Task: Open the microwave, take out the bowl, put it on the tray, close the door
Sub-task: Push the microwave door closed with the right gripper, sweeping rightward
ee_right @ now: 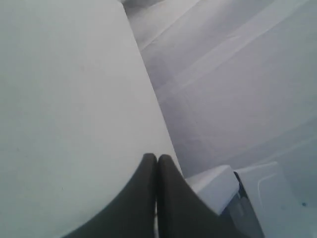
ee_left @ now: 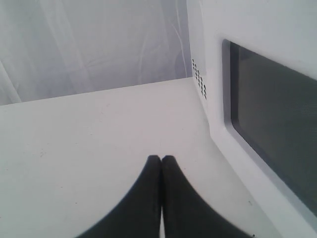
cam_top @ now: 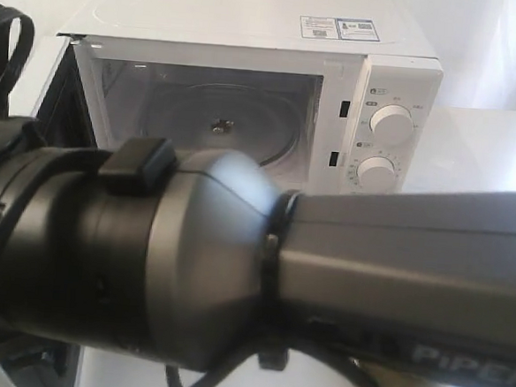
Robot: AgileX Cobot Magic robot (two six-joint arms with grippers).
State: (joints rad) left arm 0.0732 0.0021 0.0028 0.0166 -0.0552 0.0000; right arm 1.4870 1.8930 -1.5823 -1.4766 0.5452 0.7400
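The white microwave (cam_top: 389, 88) stands at the back with its door (cam_top: 59, 100) swung open to the left. Inside, only the glass turntable plate (cam_top: 228, 120) shows. Part of the bowl shows below the arm in the exterior view; the tray is out of view in every frame. In the left wrist view my left gripper (ee_left: 161, 157) is shut and empty, well above the white table beside the door's (ee_left: 267, 119) outer face with its dark window. My right gripper (ee_right: 157, 156) is also shut on nothing, over the white table near its edge. Neither gripper shows in the exterior view.
A thick dark arm section (cam_top: 235, 272) close to the exterior camera hides much of the lower half of that view. Vent holes (ee_left: 199, 82) mark the microwave's side wall. White curtains (ee_right: 237, 74) hang beyond the table edge, and a white box-like part (ee_right: 213, 188) lies below it.
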